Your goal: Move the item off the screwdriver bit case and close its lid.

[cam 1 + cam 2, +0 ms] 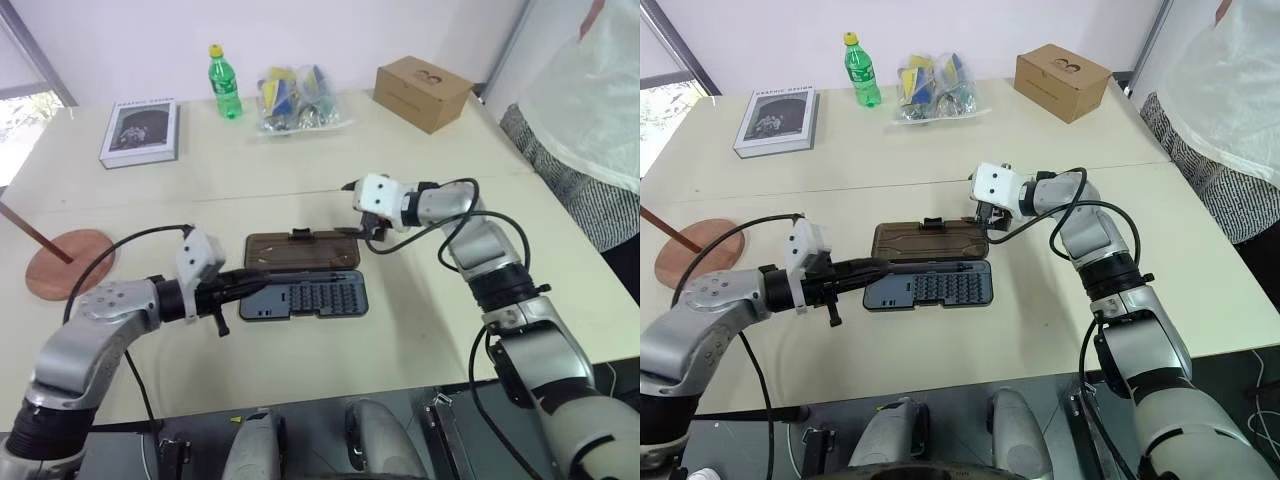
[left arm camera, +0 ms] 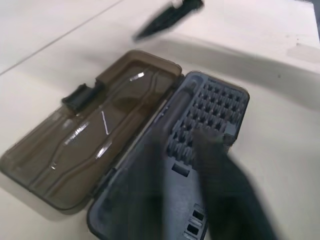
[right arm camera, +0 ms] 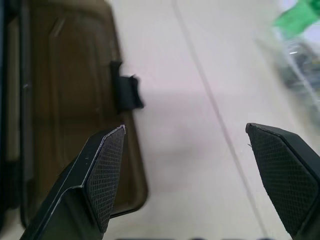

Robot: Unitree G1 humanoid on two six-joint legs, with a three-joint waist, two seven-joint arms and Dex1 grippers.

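Your case (image 1: 305, 280) lies open flat in the middle of the surface (image 1: 300, 180), the grey-blue tray with its rows of bits nearer you and the brown lid (image 1: 300, 249) folded back on the far side, its small black latch (image 3: 126, 92) on the outer edge. The wooden stand (image 1: 62, 260) is off the case, well apart on your left near the surface's edge, with one round disc flat on the surface and its thin stem slanting up and away. Your left pincer (image 1: 250, 283) reaches in from the left with its black fingers pressed together and holding nothing, their tips at the left end of the tray. Your right pincer (image 3: 187, 175) hangs just above the right end of the lid with its fingers spread wide and nothing between them; its wrist view looks down on the lid's corner and the latch. Along the far side you have a book (image 1: 141, 131), a green bottle (image 1: 223, 81), a clear bag of small things (image 1: 293, 99) and a cardboard box (image 1: 422, 92). A person (image 1: 585, 110) in light clothing stands at the right edge.
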